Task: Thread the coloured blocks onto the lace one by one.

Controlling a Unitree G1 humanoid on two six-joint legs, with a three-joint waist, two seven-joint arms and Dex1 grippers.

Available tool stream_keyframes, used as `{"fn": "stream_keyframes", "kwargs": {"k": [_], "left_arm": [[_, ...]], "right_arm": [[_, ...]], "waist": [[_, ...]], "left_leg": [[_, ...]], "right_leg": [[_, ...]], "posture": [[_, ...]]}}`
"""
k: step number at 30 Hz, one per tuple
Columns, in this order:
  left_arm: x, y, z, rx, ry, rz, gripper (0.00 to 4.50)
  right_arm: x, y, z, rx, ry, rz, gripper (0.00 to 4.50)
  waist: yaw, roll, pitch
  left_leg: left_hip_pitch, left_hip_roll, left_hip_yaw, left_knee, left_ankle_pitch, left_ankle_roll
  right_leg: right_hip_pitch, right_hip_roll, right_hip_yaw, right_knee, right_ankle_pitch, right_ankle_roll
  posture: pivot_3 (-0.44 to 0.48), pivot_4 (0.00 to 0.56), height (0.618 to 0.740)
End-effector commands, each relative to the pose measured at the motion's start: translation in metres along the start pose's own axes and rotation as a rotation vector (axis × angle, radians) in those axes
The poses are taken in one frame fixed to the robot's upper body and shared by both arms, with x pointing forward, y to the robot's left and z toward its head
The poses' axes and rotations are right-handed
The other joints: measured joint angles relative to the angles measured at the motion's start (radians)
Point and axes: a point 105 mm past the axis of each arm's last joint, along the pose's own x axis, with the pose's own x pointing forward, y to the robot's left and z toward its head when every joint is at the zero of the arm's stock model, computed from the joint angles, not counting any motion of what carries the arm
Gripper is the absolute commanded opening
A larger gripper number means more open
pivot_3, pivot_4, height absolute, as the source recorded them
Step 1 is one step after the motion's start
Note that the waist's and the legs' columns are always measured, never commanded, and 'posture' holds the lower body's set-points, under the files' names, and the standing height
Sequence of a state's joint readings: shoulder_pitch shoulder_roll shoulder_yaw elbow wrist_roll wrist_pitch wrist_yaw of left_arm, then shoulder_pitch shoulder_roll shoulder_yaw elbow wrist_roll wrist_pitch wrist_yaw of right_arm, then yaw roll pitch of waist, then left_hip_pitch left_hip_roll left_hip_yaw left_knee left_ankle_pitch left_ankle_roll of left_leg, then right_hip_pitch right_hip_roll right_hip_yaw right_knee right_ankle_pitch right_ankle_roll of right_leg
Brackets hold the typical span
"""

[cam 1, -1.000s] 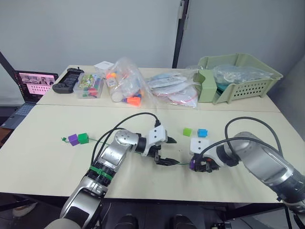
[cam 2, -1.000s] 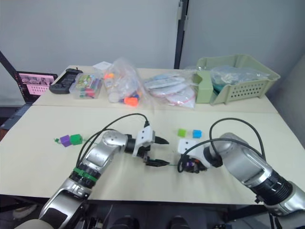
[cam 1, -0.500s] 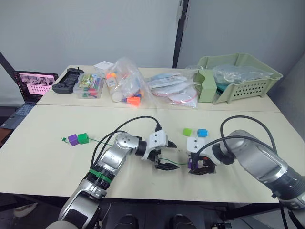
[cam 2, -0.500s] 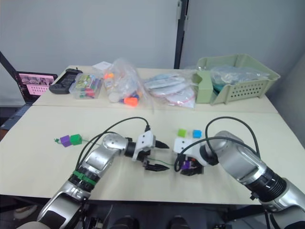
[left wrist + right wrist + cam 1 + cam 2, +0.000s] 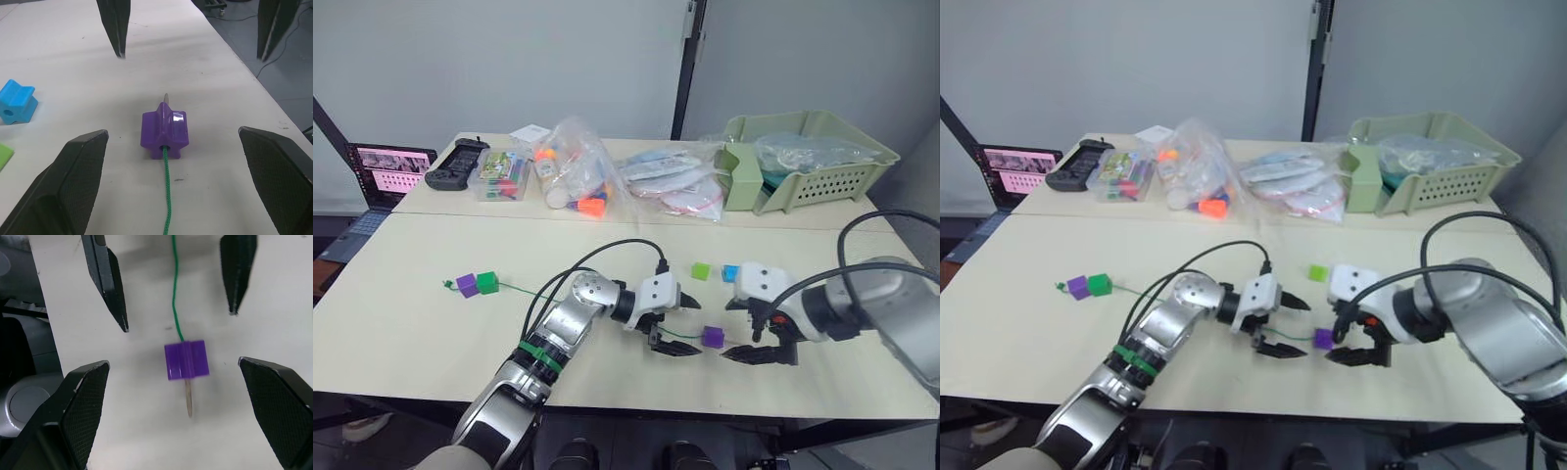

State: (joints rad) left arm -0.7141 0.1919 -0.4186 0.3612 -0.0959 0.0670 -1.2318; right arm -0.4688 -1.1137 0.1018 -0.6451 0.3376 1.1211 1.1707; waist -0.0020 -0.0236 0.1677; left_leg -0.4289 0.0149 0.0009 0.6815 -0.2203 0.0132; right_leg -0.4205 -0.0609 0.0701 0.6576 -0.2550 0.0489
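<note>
A purple block (image 5: 713,337) lies on the table, threaded on the green lace (image 5: 166,196). The lace's stiff tip (image 5: 189,399) pokes out of its far side. My left gripper (image 5: 696,330) is open just left of this block, not touching it. My right gripper (image 5: 728,331) is open just right of it, also apart. Another purple block (image 5: 467,285) and a dark green block (image 5: 488,283) sit on the lace near its far left end. A light green block (image 5: 702,271) and a blue block (image 5: 730,273) lie loose behind the grippers.
At the back stand a green basket (image 5: 808,157), clear bags of toys (image 5: 573,176), a black controller (image 5: 455,162) and a laptop (image 5: 386,168). The table's front edge (image 5: 636,397) runs close in front of the grippers.
My right gripper has opened, let go of the purple block and drawn back to the right. The block now lies on the table on the lace. The left gripper stays open.
</note>
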Motion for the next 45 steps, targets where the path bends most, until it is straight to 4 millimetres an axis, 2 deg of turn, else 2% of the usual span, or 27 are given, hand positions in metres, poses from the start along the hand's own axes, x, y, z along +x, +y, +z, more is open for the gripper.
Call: {"fn": "stream_keyframes", "kwargs": {"k": [1,5,13,24,34,45], "left_arm": [[0.013,0.006,0.011,0.052,-0.009,0.004,4.50],[0.024,0.005,0.012,0.058,-0.017,-0.009,4.50],[0.046,0.001,0.009,0.066,-0.001,-0.028,4.50],[0.049,0.007,0.004,0.059,0.020,-0.007,4.50],[0.051,0.008,0.000,0.039,0.027,-0.006,1.38],[0.047,0.007,-0.001,0.041,0.032,-0.010,1.37]], "right_arm": [[-0.014,0.002,-0.008,0.024,-0.031,-0.076,4.46],[-0.016,0.009,-0.030,0.071,0.006,-0.112,4.46],[-0.018,0.012,-0.037,0.107,0.007,-0.161,4.46],[-0.020,0.014,-0.042,0.117,0.014,-0.187,4.46],[-0.016,0.005,-0.041,0.080,0.008,-0.206,4.50],[0.029,-0.015,-0.042,-0.037,0.024,-0.172,4.50]], "waist": [[0.010,0.000,0.000],[0.014,0.000,0.000],[0.011,0.000,0.000],[0.012,0.000,0.000],[0.012,0.000,0.000],[0.009,0.000,0.000]], "left_leg": [[0.000,0.000,0.000,0.000,0.000,0.000],[-0.002,-0.001,0.000,0.001,0.000,0.000],[-0.001,0.000,0.001,0.001,0.001,0.001],[-0.001,0.000,0.001,0.001,0.001,0.001],[-0.001,0.000,0.001,0.001,0.001,0.001],[-0.001,0.000,0.001,0.001,0.001,0.001]], "right_leg": [[0.000,0.000,0.000,0.000,0.000,0.000],[0.001,0.000,0.000,-0.002,0.000,0.000],[0.001,0.001,0.001,-0.002,0.000,0.001],[0.001,0.001,0.001,-0.002,0.000,0.001],[0.001,0.001,0.001,-0.003,0.000,0.001],[0.001,0.001,0.001,-0.002,0.000,0.001]], "posture": [[0.000,0.150,0.737],[0.000,0.150,0.737],[0.000,0.150,0.737],[0.000,0.150,0.737],[0.000,0.150,0.737],[0.000,0.150,0.737]]}}
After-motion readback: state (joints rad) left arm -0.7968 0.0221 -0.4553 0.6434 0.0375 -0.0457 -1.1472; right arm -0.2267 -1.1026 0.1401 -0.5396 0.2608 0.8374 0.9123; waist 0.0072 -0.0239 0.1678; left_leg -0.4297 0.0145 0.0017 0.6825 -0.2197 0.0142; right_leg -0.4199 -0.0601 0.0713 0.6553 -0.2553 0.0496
